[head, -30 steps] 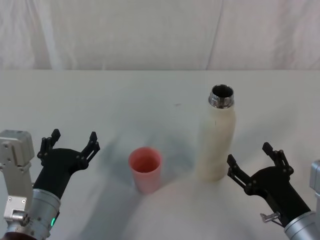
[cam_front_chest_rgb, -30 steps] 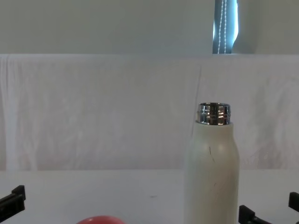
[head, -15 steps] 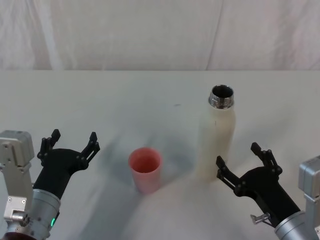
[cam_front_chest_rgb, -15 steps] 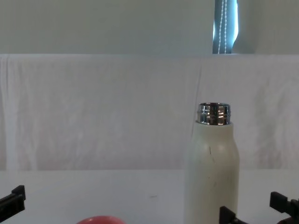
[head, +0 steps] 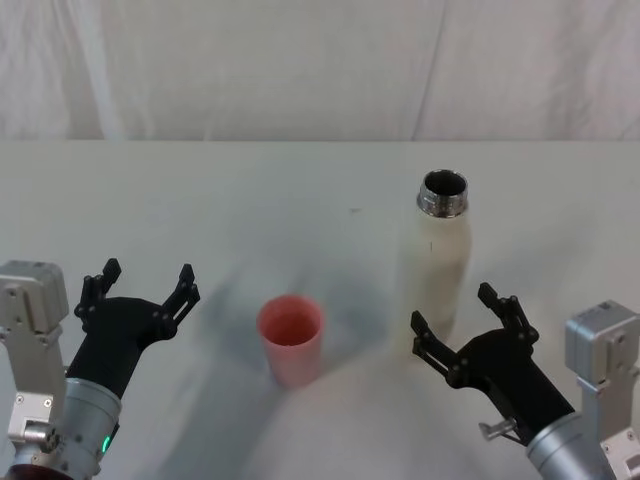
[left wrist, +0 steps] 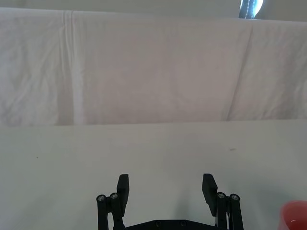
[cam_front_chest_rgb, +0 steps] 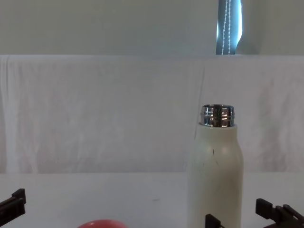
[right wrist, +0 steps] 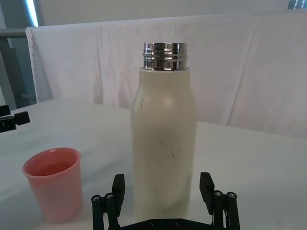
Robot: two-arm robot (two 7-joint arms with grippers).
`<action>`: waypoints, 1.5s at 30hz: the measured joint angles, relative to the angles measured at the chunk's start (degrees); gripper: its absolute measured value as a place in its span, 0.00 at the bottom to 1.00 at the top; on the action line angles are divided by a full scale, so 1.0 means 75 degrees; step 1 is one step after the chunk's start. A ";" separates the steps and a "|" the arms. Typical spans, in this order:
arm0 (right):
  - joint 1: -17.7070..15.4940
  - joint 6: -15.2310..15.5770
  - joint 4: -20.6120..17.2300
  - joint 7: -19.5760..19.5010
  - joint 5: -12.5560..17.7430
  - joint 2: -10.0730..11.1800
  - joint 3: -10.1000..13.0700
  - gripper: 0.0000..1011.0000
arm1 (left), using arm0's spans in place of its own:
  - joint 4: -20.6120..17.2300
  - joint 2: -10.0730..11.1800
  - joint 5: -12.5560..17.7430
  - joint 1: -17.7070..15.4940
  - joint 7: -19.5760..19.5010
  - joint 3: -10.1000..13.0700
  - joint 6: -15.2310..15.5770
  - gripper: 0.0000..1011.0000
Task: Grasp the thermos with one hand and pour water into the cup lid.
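Right claw (head: 468,333): mine, spread wide just before the thermos base, a finger to each side, lined up to grip.
Thermos (head: 437,258): upright on the desk (head: 250,190), uncapped, untouched.
Cup lid (head: 291,338): mouth up, left of thermos, placed for pouring.
Left claw (head: 138,290): open, parked low left.

I can read no text, label, brand, number or sign anywhere before me. The thermos (right wrist: 164,143) in front of my right gripper (head: 468,329) bears only small dark scuff marks on its cream body, no lettering. The cup lid (head: 290,338), to the left of the thermos, is plain pink with no print.
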 joint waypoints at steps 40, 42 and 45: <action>0.0919 0.0078 0.0757 0.0027 0.0102 -0.0234 -0.0188 0.99 | 0.0000 0.0000 0.0000 0.0000 0.0000 0.0000 0.0000 0.99; 0.0950 0.0085 0.0780 0.0033 0.0108 -0.0241 -0.0197 0.99 | 0.0000 0.0000 0.0000 0.0000 0.0000 0.0000 0.0000 0.99; 0.1024 0.0091 0.0838 0.0049 0.0120 -0.0253 -0.0216 0.99 | 0.0000 0.0000 0.0000 0.0000 0.0000 0.0000 0.0000 0.99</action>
